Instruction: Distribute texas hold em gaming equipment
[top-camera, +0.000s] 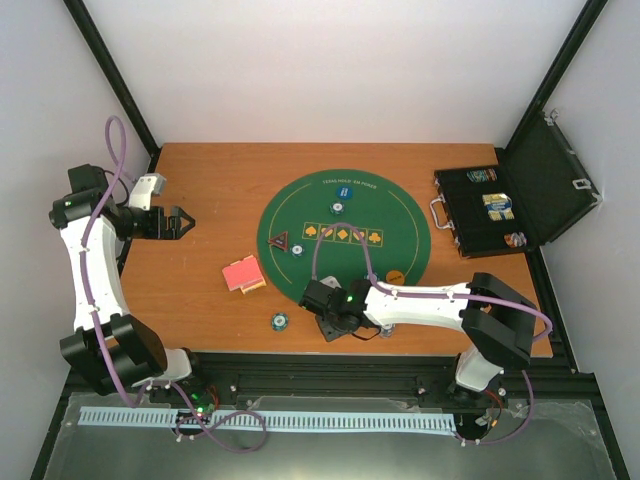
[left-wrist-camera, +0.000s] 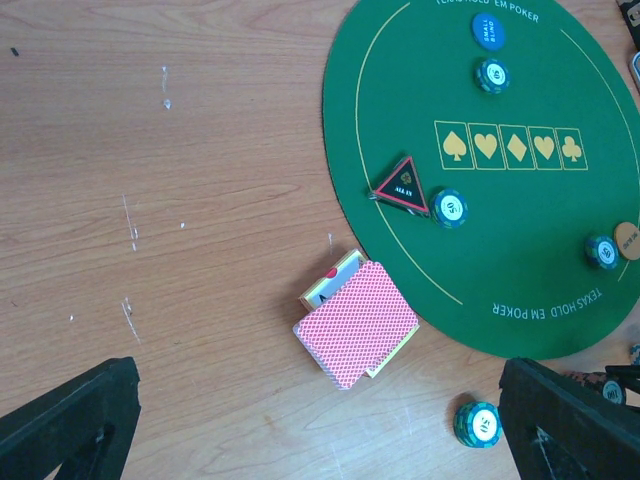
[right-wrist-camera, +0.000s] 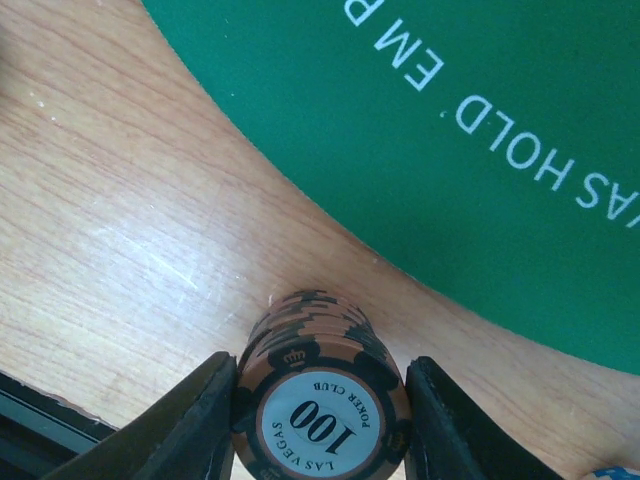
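1. A scratched wooden worktop (top-camera: 210, 180) is enclosed by white walls. A round green felt mat (top-camera: 343, 235) is laid on it, with an opened black case (top-camera: 520, 200) at the far right.
2. The pink-red-backed cards (left-wrist-camera: 358, 322) are stacked on bare wood just beside the mat.
3. The left pincer (top-camera: 180, 222) is spread wide, gripping nothing.
4. The right pincer (right-wrist-camera: 322, 368) is pinched on a stack of brown-orange chips (right-wrist-camera: 320, 420) on wood near the mat; the stack's near edge is cut off.
5. The case's contents cannot be made out.

Brown wooden table (top-camera: 210, 180) bore a round green felt mat (top-camera: 400, 210), pink-backed card stack (top-camera: 242, 273), teal striped chip (top-camera: 281, 321), orange-black chip stack (right-wrist-camera: 320, 400), and open black case (top-camera: 550, 190).
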